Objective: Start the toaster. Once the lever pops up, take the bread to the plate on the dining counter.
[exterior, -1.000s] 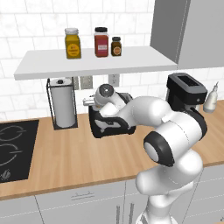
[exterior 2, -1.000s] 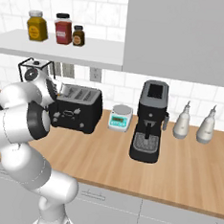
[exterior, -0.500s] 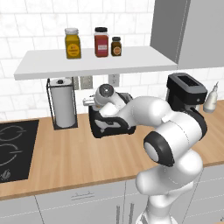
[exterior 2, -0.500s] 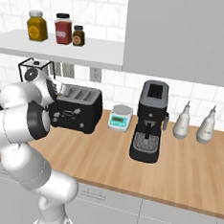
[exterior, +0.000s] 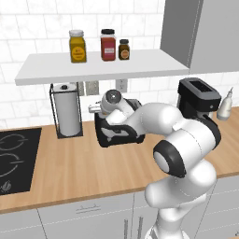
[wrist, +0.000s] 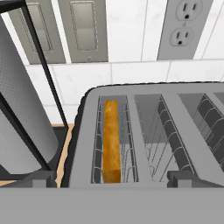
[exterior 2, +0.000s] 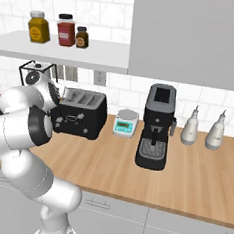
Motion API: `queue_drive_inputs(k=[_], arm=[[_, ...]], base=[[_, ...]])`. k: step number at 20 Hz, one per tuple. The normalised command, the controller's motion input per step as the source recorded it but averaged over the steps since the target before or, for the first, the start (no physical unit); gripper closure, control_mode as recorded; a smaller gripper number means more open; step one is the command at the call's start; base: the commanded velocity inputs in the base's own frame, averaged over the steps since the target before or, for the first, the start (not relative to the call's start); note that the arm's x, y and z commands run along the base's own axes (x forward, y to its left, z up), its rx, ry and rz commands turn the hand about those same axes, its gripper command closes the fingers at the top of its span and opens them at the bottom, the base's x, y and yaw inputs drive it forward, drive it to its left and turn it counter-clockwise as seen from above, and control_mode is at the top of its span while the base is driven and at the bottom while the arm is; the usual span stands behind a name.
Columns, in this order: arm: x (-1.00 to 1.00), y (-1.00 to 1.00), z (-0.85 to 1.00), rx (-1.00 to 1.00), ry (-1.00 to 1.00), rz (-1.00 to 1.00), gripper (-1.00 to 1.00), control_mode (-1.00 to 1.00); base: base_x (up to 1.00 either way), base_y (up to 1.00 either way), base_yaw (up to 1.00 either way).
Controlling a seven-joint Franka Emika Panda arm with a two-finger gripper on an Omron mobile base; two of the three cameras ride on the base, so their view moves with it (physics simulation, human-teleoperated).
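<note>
Hovering unmoved above the toaster [wrist: 144, 131], the pincer [wrist: 111, 178] stays wide and empty; the bread [wrist: 111, 140] sits in its slot, likely awaiting a grasp.

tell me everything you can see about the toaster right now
The black boxy toaster with long grey-rimmed slots on top stands upright on the wooden worktop, against the white tiled wall, between the paper towel roll and a small kitchen scale. In the hand view, wire guides line the slots, and the leftmost slot holds a golden-brown-edged bread slice on edge. Pale markings show on its front. The robot's arm hangs just over it.
</note>
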Motion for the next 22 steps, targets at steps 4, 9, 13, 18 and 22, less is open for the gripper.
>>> queue_drive_inputs(k=[4,9,13,18,22], arm=[[0.0,0.0,0.0,0.0,0.0,0.0,-1.0,-1.0],[0.0,0.0,0.0,0.0,0.0,0.0,-1.0,-1.0],[0.0,0.0,0.0,0.0,0.0,0.0,-1.0,-1.0],[0.0,0.0,0.0,0.0,0.0,0.0,-1.0,-1.0],[0.0,0.0,0.0,0.0,0.0,0.0,-1.0,-1.0]], base=[[0.0,0.0,0.0],[0.0,0.0,0.0],[0.0,0.0,0.0],[0.0,0.0,0.0],[0.0,0.0,0.0]])
